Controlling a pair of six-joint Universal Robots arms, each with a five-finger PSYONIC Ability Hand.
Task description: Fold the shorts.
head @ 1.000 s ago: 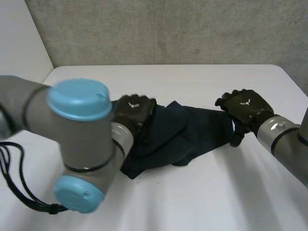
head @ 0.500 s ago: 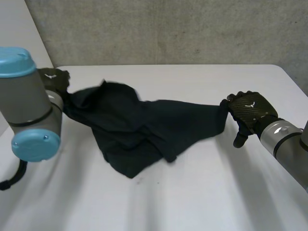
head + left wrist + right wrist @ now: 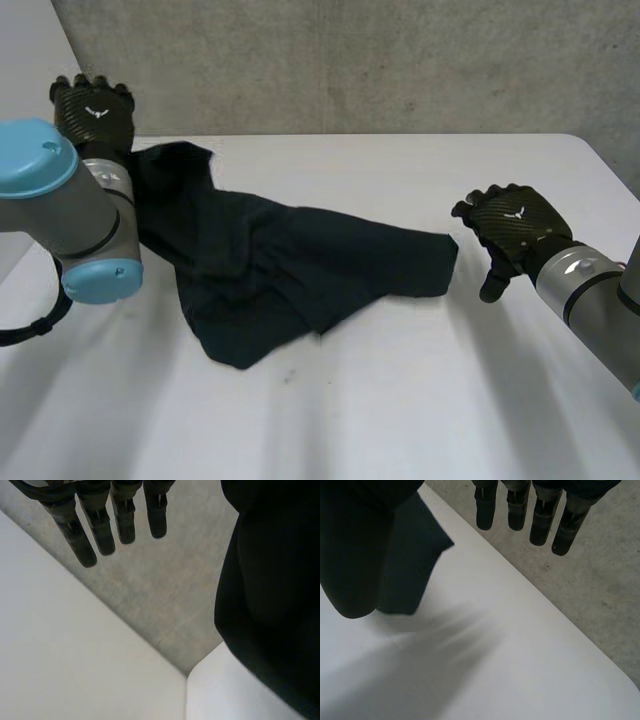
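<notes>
The dark navy shorts [image 3: 300, 265] lie crumpled across the white table [image 3: 400, 400], stretched from the far left corner towards the right. My left hand [image 3: 92, 110] is raised above the table's far left corner, just past the shorts' left end, and its fingers [image 3: 102, 527] are straight and hold nothing. My right hand [image 3: 512, 228] hovers just right of the shorts' right edge, a small gap apart. Its fingers [image 3: 520, 510] are straight too, and a corner of the shorts [image 3: 415, 570] lies on the table beside its thumb.
A grey concrete wall [image 3: 350, 60] stands behind the table. Bare table top lies in front of the shorts and around my right hand. My left arm's elbow [image 3: 70, 215] hangs over the table's left side.
My left hand dragged the shorts' left end from the middle to the far left, spreading them, then let go and rose. My right hand has come off the right edge.
</notes>
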